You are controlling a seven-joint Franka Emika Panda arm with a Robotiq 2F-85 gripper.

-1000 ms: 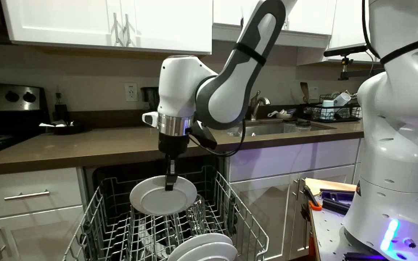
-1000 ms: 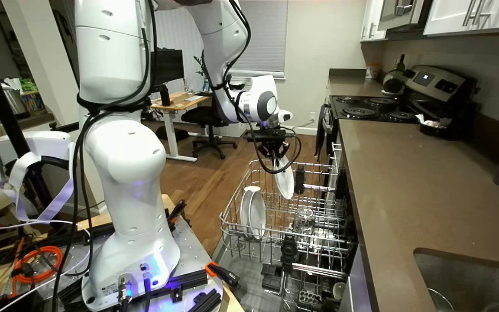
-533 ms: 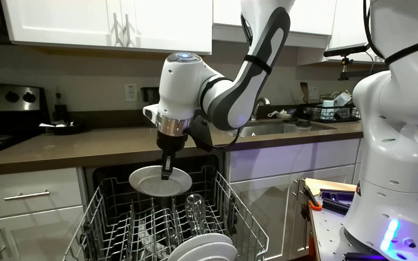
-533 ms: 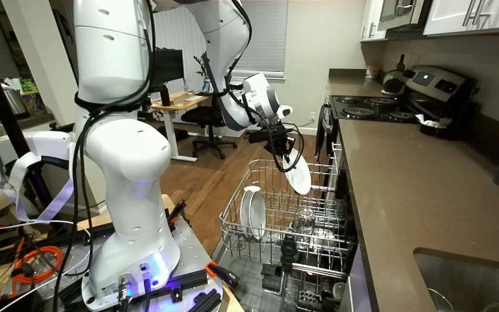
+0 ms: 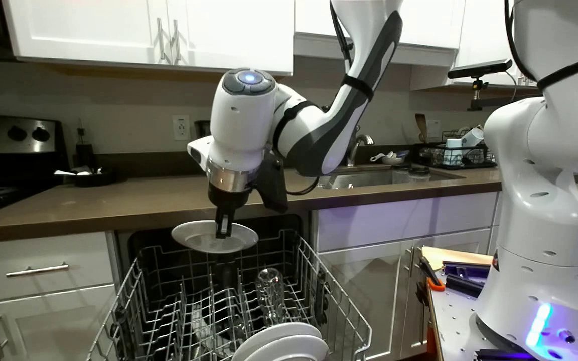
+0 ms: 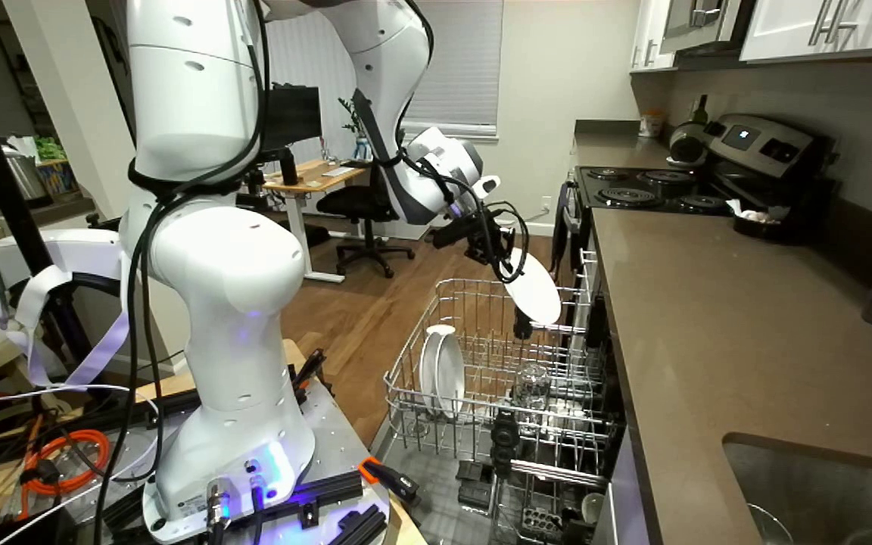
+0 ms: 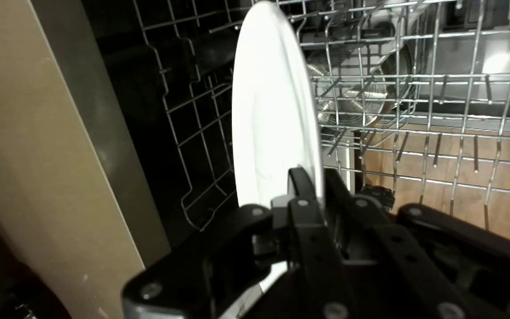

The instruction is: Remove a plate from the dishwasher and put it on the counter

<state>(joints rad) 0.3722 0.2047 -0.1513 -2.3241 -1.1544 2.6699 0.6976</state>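
My gripper [image 5: 223, 231] is shut on the rim of a white plate [image 5: 193, 237], with one finger on each face. The plate is tilted in the air above the rack of the dishwasher [image 5: 141, 243]. In an exterior view the plate [image 6: 536, 294] hangs from the gripper [image 6: 509, 263] and leans down toward the counter side. In the wrist view the plate [image 7: 268, 102] stands between the fingertips [image 7: 317, 179]. The brown counter [image 5: 118, 200] lies behind and above the plate; its edge shows at the left of the wrist view [image 7: 38, 146], apart from the plate.
Two white plates [image 5: 281, 333] stand in the rack's near part. A clear glass [image 5: 270, 296] stands in the rack below the held plate. A black dish with white things [image 5: 88, 178], a sink [image 6: 807, 462] and a drying rack [image 5: 462, 153] are along the counter.
The plate has risen from just above the rack and tilted from nearly upright toward flat. The gripper has lifted, tilted and moved toward the counter with it. The other plates and glass are unmoved.
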